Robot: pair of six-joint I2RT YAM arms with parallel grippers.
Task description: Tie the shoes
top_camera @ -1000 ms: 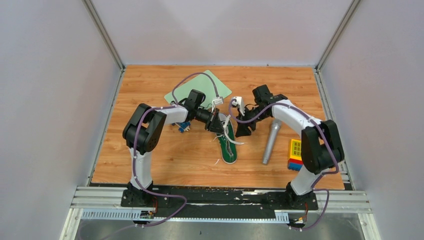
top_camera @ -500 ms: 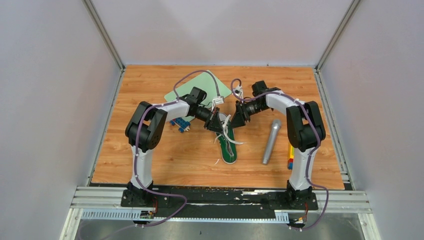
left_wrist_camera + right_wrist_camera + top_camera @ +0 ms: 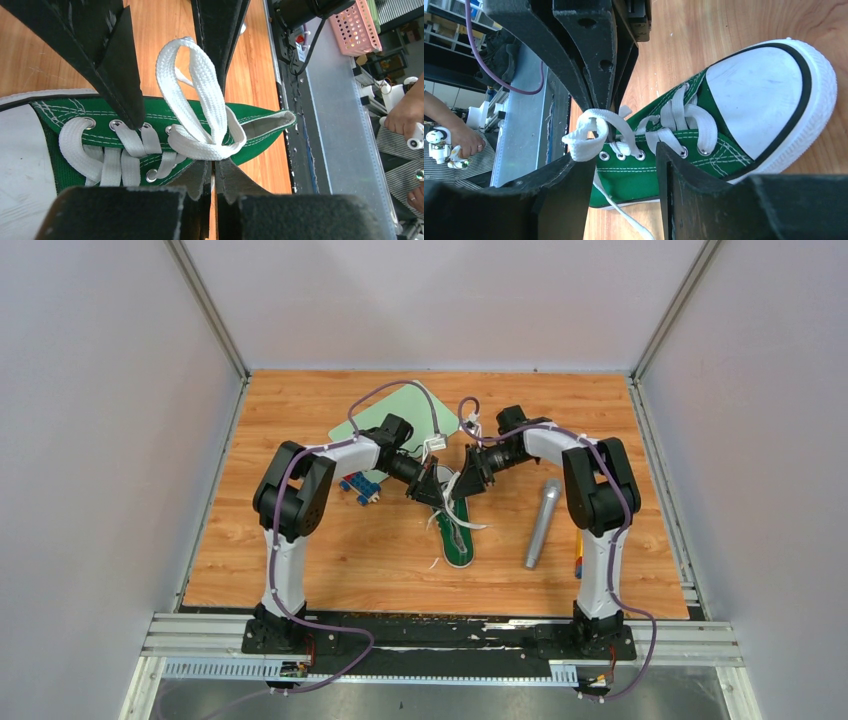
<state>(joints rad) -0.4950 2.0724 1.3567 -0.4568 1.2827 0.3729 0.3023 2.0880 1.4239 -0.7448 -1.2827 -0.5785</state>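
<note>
Now the right gripper has swung in from beside the microphone, its jaws open astride the lace loop. The left gripper pinches that loop shut above the green shoe lying between both arms, so forming the bow looks next.

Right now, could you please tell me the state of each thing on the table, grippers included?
sneaker, upright on its sole, bow not yet tied.
lace loop, raised above the tongue, pinched at its base.
left gripper, shut on the lace loop.
right gripper, open, fingers either side of the loop.
microphone, lying flat, untouched.
</note>
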